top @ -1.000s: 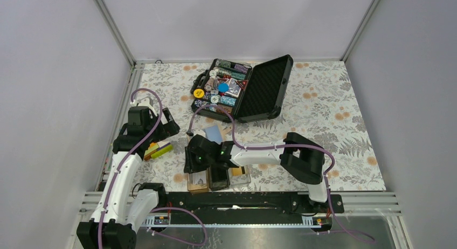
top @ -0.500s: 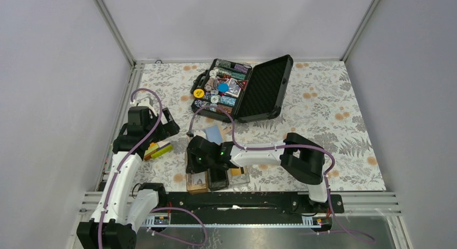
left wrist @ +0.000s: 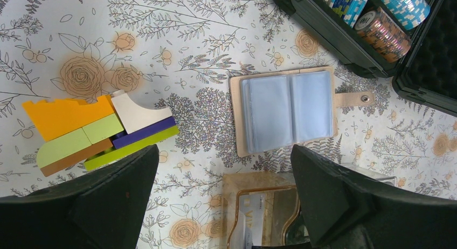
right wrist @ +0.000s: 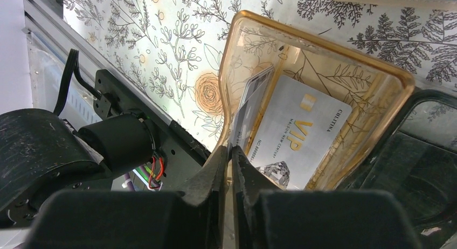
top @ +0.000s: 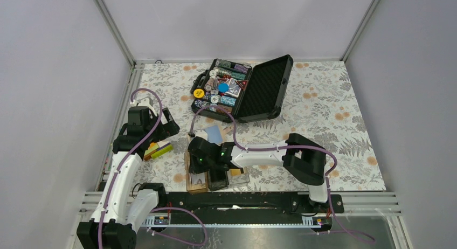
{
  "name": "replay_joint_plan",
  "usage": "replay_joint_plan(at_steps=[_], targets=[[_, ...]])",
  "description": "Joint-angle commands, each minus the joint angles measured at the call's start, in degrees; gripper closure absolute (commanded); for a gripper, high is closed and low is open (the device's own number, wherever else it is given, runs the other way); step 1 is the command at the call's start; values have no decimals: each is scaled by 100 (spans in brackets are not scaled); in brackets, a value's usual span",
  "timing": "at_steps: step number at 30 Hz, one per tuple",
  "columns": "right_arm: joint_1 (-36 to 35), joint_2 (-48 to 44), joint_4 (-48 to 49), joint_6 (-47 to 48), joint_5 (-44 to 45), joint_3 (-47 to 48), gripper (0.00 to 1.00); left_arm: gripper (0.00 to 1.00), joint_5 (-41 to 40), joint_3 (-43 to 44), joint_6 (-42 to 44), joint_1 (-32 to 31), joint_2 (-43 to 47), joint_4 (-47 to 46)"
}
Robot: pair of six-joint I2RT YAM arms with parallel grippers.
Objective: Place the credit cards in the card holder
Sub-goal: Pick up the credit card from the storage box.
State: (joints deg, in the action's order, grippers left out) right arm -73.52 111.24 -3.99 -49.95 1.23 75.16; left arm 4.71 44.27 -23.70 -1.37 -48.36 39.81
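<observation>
A row of trays lies at the table's near edge, with brown, dark and clear compartments side by side. A silver-white credit card [right wrist: 302,130] with gold "VIP" lettering lies flat in the brown compartment [right wrist: 323,49]. A second credit card [right wrist: 249,101] stands on edge against that compartment's left wall. My right gripper [right wrist: 230,152] is shut on this card's near edge, right over the compartment. My left gripper [left wrist: 223,152] hangs open and empty above the table, left of the trays.
A stack of coloured blocks [left wrist: 97,130] lies under the left gripper's left finger. The card holder, an open beige wallet with blue sleeves [left wrist: 285,111], sits just beyond the trays. An open black case of poker chips [top: 242,87] stands at the back.
My right gripper's jaws have closed together onto the upright card in the brown compartment, and the wrist has shifted slightly. The left arm has not moved.
</observation>
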Motion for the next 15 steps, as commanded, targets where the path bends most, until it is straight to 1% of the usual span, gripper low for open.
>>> replay_joint_plan(at_steps=[1,15], targets=[[-93,-226,-20,60,184,204,94,1,-60,161,120,50,53,-123],[-208,-282,-129,173,275,430,94,1,-5,161,123,58,24,-145]])
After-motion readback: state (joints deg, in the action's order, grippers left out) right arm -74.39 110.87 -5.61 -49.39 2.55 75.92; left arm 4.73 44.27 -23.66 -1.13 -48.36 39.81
